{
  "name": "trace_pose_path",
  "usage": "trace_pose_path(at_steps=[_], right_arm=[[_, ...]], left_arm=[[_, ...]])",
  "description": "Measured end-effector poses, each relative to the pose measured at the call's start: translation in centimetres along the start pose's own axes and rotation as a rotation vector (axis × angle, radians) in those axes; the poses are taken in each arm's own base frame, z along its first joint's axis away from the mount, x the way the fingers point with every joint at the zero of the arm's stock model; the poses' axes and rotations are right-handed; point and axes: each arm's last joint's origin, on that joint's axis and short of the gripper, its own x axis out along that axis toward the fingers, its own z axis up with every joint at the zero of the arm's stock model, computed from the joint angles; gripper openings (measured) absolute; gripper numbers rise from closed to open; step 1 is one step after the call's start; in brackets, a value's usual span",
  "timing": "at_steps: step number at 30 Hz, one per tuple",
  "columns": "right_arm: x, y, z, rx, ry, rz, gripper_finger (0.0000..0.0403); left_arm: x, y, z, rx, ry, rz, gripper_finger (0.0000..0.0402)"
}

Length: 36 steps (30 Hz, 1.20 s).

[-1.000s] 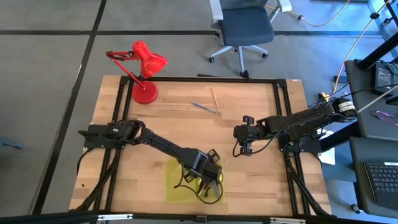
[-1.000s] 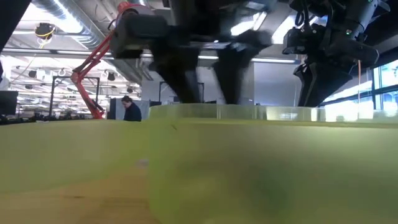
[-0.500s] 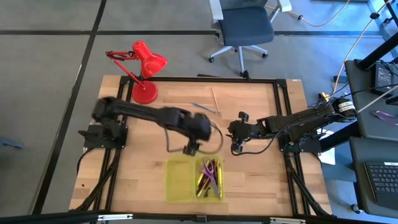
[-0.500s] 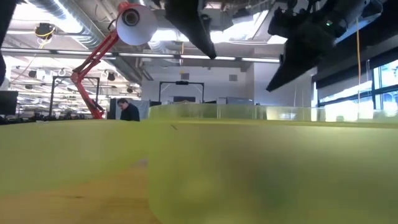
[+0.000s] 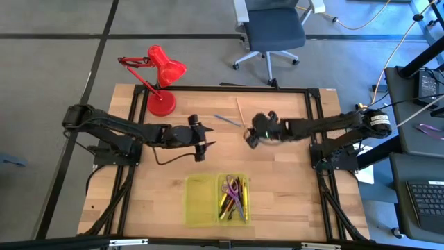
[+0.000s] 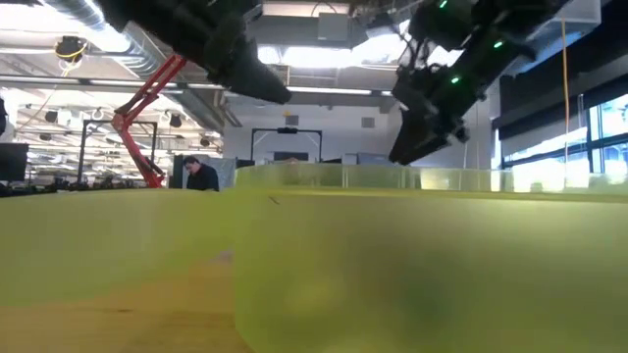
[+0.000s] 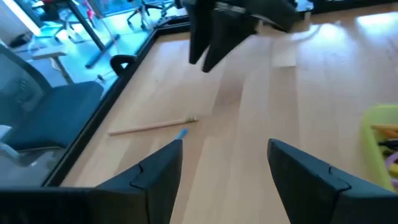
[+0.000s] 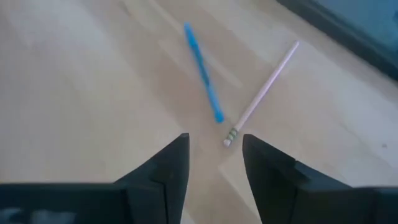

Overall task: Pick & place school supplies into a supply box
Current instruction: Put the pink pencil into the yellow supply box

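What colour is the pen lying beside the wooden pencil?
Blue pen, clearest in the right wrist view.

You have a translucent yellow-green supply box (image 5: 198,201) on pale wood table (image 5: 291,194) — purple, yellow and orange supplies (image 5: 234,198) inside. A blue pen (image 8: 203,71) lies by a tan pencil (image 8: 261,93). The lamp (image 5: 161,76) is red — both arms black.

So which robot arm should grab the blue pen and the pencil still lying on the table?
Probably the right one. Its open claw hangs close over the blue pen and the wooden pencil. The left claw, also open, is farther away.
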Motion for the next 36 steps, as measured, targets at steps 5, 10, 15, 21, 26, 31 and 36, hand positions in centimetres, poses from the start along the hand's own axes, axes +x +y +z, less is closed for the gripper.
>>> trace_pose_path(at_steps=[5,10,15,21,26,31,36], right_arm=[[2.1,-2.7,2.4,0.075,0.049,0.062,0.0153],[4.9,-3.8,3.3,0.092,0.118,0.043,0.0153],[7.9,-4.4,3.7,0.123,0.208,0.064,0.0153],[10.5,-4.9,4.0,0.126,0.294,0.027,0.0153],[11.9,-4.8,3.9,0.109,0.352,0.008,0.0153],[13.2,-4.8,3.5,0.127,0.376,-0.005,0.0153],[14.1,-5.4,3.2,0.140,0.400,-0.024,0.0151]], left_arm=[[-0.2,0.1,-0.8,0.010,-0.012,0.004,0.0230],[-0.1,0.0,-1.1,0.018,0.002,0.003,0.0228],[-0.1,0.0,-1.2,0.019,0.003,0.003,0.0226],[-0.1,0.0,-1.2,0.020,0.005,0.002,0.0230],[-0.1,0.0,-1.3,0.023,0.012,0.001,0.0226],[-0.1,0.0,-1.3,0.023,0.012,0.000,0.0229],[-0.1,-0.1,-1.3,0.023,0.013,-0.008,0.0229]])
